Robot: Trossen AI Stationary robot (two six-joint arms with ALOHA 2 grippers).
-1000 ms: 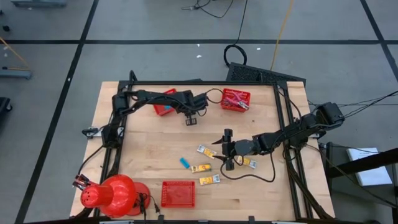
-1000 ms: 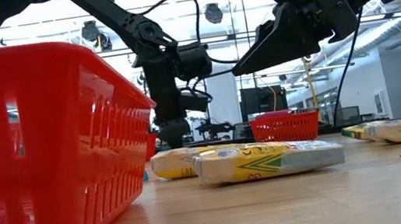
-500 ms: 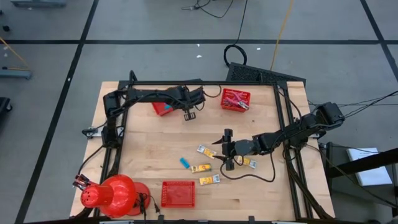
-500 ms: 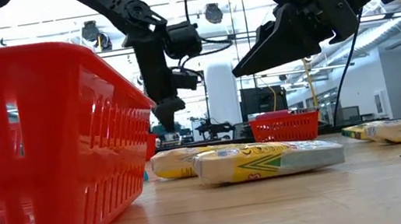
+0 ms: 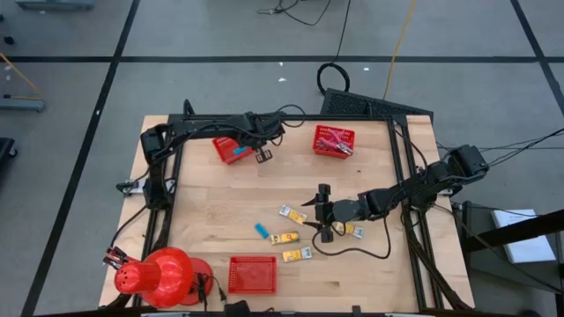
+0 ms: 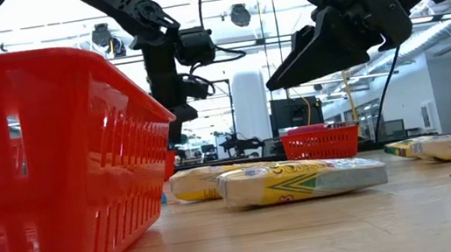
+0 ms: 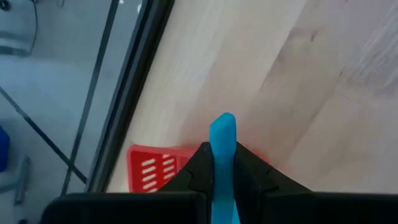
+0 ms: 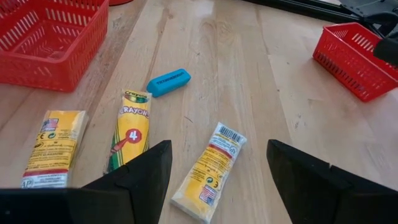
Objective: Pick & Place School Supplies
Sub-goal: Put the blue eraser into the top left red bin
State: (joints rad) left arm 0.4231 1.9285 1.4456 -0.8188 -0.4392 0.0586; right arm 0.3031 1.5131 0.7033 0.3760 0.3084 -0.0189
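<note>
My left gripper (image 5: pixel 263 155) is near the table's far side, just right of a red mesh basket (image 5: pixel 229 148) that has a light-blue piece in it. The gripper is shut on a light-blue block (image 7: pixel 222 132). My right gripper (image 5: pixel 323 214) hangs open over mid-table. Below it on the wood lie yellow packets (image 8: pixel 208 171) (image 8: pixel 131 127) (image 8: pixel 52 147) and another light-blue block (image 8: pixel 168 81). A fourth packet (image 5: pixel 354 230) lies beside the right gripper. Red-handled tools sit in the far-right basket (image 5: pixel 333 141). My left gripper pinches the light-blue block between its two fingers, on the block's sides (image 7: pixel 219 158). The block's rounded free end (image 7: pixel 223 121) sticks out past the fingertips. The block is lifted clear above the table and the basket (image 7: pixel 151 171).
A third red basket (image 5: pixel 252 273) stands at the near edge and fills the left of the low view (image 6: pixel 46 169). A big red dome-shaped object (image 5: pixel 159 276) sits at the near-left corner. Black frame rails run along the table's left, far and right sides. Cables trail under the right arm.
My left gripper has risen and moved toward the table's far-left, closer to the far-left basket, carrying the blue block with it.
</note>
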